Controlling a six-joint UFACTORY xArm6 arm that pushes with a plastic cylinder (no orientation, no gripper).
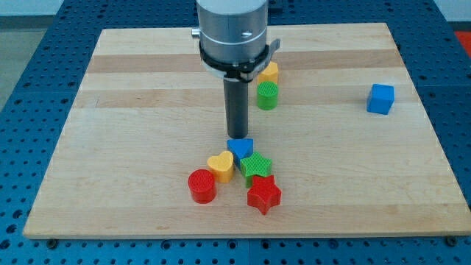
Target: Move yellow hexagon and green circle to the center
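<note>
Overhead, a wooden board [147, 184] fills the view, with the arm's dark rod standing near its middle, holding nothing, my tip [237, 137] down just above a blue triangular block [241, 147]. Below that tip cluster a green star [256, 165], a yellow heart [221, 165], a red star [263, 194] and a red cylinder [202, 185]. Up and right of the tip sits the green circle [267, 96], touching the half-hidden yellow hexagon [268, 72] above it; a blue cube [380, 99] stands far right.
</note>
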